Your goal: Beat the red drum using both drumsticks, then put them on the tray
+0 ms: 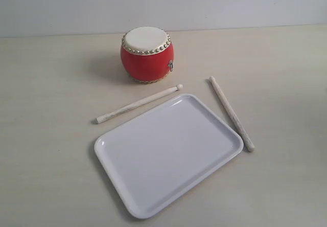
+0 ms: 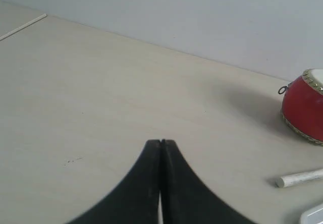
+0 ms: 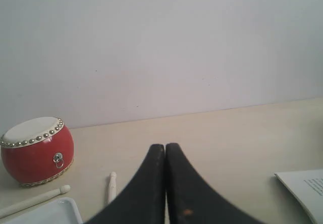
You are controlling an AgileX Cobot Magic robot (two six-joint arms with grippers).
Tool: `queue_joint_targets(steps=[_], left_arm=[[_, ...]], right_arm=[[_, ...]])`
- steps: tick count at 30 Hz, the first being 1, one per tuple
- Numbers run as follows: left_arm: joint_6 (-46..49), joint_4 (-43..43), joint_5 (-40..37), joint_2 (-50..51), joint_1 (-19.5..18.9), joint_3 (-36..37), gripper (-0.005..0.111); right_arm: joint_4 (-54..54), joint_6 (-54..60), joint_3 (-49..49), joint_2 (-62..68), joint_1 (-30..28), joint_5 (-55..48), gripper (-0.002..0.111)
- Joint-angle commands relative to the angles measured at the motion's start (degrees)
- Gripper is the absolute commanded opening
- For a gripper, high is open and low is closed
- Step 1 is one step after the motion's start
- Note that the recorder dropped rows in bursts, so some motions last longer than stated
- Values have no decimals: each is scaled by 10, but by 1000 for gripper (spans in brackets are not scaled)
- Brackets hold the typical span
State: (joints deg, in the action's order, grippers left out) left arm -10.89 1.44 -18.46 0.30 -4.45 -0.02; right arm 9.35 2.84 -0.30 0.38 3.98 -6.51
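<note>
On the table (image 1: 51, 84), we see the glossy barrel-shaped red drum (image 1: 147, 54) beyond the flat white tray (image 1: 168, 153). One whitewashed drumstick (image 1: 139, 104) lies between them and another drumstick (image 1: 231, 113) just beside the tray. Only our wrist views show the left gripper (image 2: 161, 142) and right gripper (image 3: 165, 146), both pressed together and empty, plus a printed sheet (image 3: 305, 186).

table (image 1: 46, 181): pale beige, faint wood grain | wall (image 1: 230, 2): plain grey-white, rising along the table's far edge | strip (image 2: 22, 26): thin, pale, flat on the table near the wall, left wrist view only | sheet (image 3: 304, 189): white paper, small print, flat on the table, right wrist view only
</note>
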Motion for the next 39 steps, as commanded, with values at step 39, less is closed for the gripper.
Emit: queue_joint_targets(steps=[39], left_arm=[[81,-56,4,-3,0,0,0]], right_arm=[[-3,0,3,-4,-3,2,0]])
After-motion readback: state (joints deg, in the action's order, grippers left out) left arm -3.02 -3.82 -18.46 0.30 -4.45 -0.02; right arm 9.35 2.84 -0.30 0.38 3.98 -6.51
